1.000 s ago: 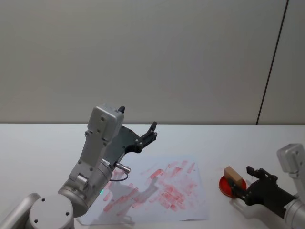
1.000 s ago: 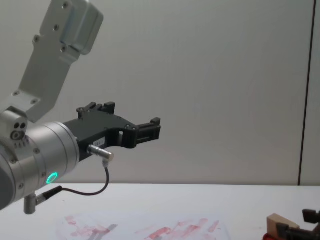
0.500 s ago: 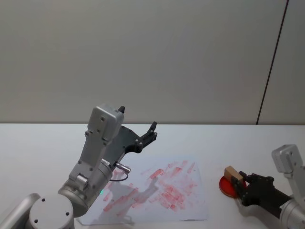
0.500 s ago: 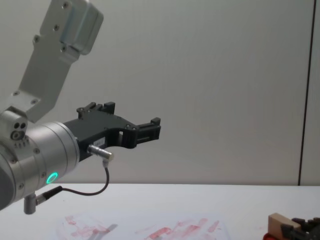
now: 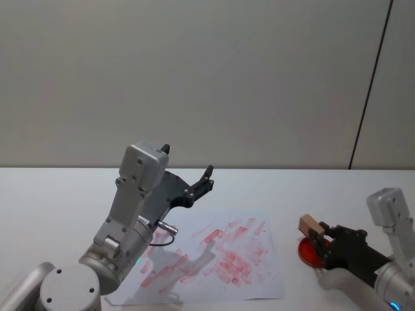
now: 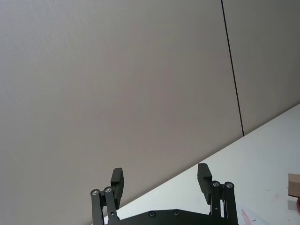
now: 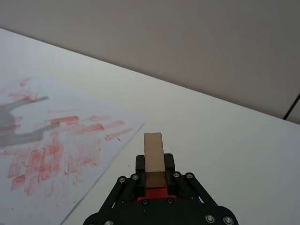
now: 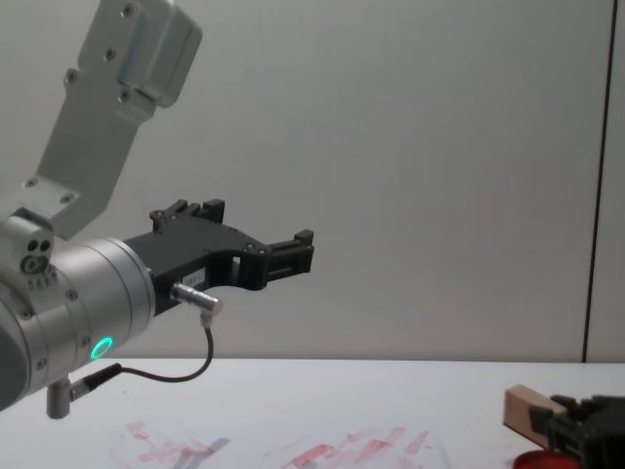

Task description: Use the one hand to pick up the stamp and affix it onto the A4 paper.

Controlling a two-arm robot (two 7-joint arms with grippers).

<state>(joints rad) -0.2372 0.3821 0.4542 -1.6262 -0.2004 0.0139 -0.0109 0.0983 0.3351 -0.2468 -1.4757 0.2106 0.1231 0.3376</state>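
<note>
two grippers, left gripper (image 6: 160, 174) and right gripper (image 7: 155, 165); one wooden stamp (image 7: 153, 150); one red disc (image 5: 307, 253) at three o'clock of the one paper sheet (image 5: 220, 259); its red marks seem too smeared to count.

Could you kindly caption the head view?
Right pincer holds wooden stamp above red ink pad; left pincer raised open near the stamped paper.

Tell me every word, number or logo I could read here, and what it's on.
No text can be read.
Small pale label on the left gripper: too small to read.
Red marks on the A4 paper: smeared blocks, no legible characters.
The stamp in the right gripper: plain wood, nothing written.
</note>
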